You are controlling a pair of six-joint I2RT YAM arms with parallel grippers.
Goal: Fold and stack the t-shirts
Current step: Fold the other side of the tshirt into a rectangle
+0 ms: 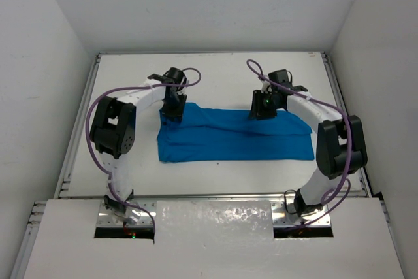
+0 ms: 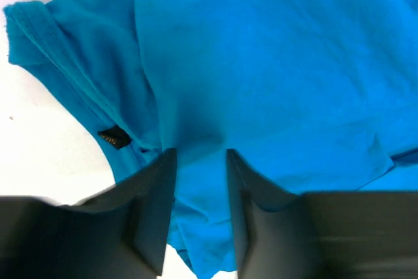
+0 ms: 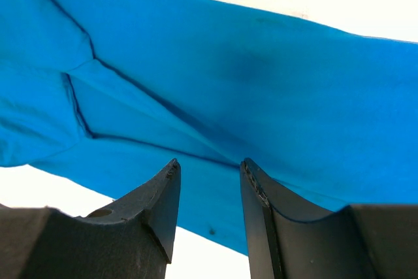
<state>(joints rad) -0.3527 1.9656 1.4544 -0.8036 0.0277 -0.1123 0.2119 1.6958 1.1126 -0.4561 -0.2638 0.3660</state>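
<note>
The bright blue t-shirt (image 1: 235, 136) lies as a long folded band across the middle of the white table. My left gripper (image 1: 174, 114) stands tip-down on its far left corner. In the left wrist view its jaws (image 2: 200, 161) are apart, with rumpled blue cloth (image 2: 274, 63) between the fingers and a black neck label (image 2: 112, 138) just to their left. My right gripper (image 1: 264, 113) is above the shirt's far part, toward the right. In the right wrist view its jaws (image 3: 209, 168) are open above the cloth, and creases in the cloth (image 3: 261, 76) run toward the fingertips.
White table (image 1: 130, 83) boxed in by white walls, with metal rails along its left and right sides. The left arm's black elbow (image 1: 112, 127) hangs left of the shirt. The right arm's elbow (image 1: 339, 147) stands by the shirt's right end.
</note>
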